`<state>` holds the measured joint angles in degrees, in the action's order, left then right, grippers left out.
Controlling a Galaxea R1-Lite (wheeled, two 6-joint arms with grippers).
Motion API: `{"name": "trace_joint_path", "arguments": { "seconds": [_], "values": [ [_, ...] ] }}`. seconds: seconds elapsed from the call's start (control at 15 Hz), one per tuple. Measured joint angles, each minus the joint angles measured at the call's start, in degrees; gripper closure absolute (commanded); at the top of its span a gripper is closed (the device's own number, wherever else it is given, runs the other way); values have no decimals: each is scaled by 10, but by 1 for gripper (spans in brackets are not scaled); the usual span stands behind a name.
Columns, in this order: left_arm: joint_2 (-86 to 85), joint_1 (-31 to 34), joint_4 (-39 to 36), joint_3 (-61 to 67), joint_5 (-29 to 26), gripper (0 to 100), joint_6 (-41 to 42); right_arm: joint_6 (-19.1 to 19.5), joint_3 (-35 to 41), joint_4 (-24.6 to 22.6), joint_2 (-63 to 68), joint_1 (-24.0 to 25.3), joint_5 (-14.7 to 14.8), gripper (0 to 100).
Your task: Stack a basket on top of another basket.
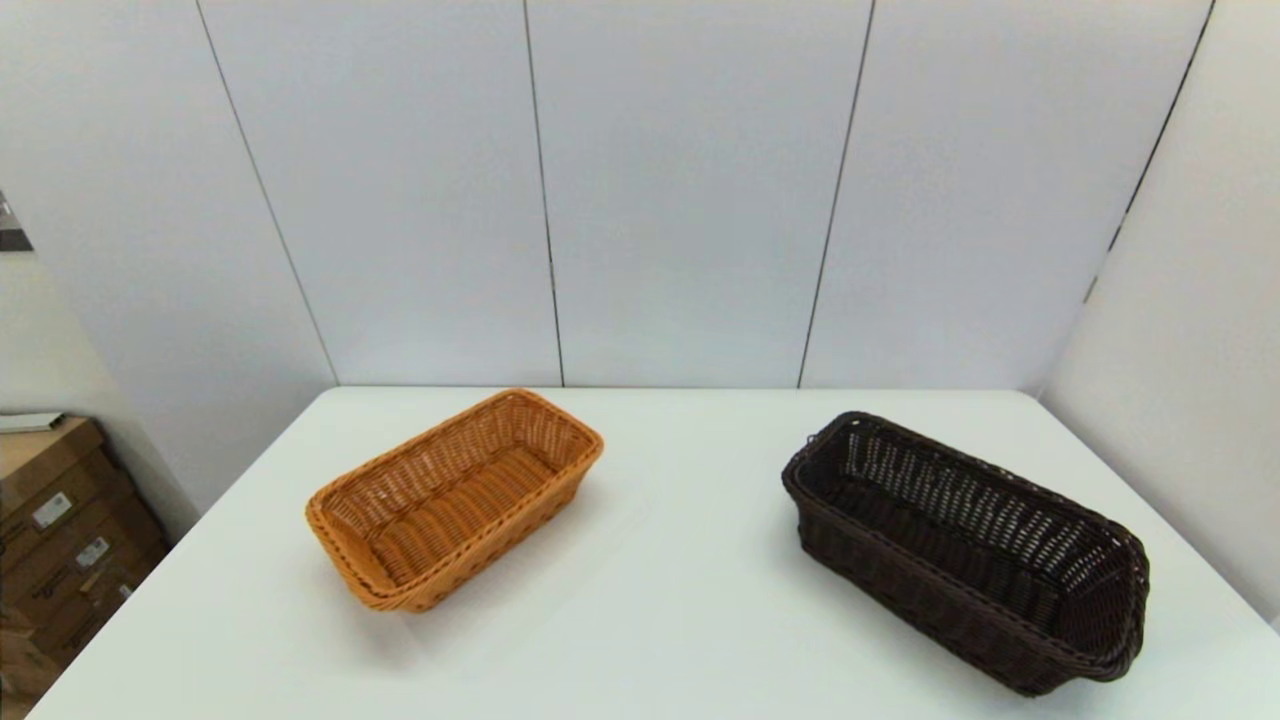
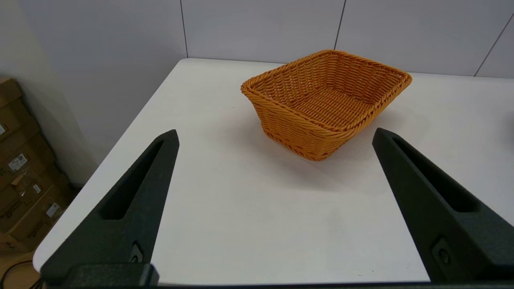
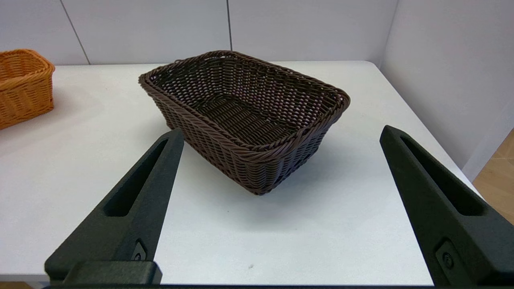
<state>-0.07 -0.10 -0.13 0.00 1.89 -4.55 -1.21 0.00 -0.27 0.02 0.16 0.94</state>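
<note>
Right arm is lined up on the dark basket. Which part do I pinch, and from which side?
Pinch the braided rim of the dark basket at its near end wall, coming from the robot's side with the open right gripper. One finger would go inside, one outside. The basket stands upright and empty, and that wall faces the gripper, though slightly corner-on. The orange basket sits apart to the left.

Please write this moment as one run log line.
stage: not started | dark basket: table, right | orange basket: left, apart | left gripper: open | right gripper: open
</note>
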Motion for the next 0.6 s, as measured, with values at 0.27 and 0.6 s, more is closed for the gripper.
{"name": "trace_joint_path", "arguments": {
  "seconds": [0.27, 0.6],
  "values": [
    [0, 0, 0, 0, 1, 0, 1, 0, 0, 0, 0, 0, 0, 0],
    [0, 0, 5, -4, 2, 0, 3, 0, 0, 0, 0, 0, 0, 0]
  ]
}}
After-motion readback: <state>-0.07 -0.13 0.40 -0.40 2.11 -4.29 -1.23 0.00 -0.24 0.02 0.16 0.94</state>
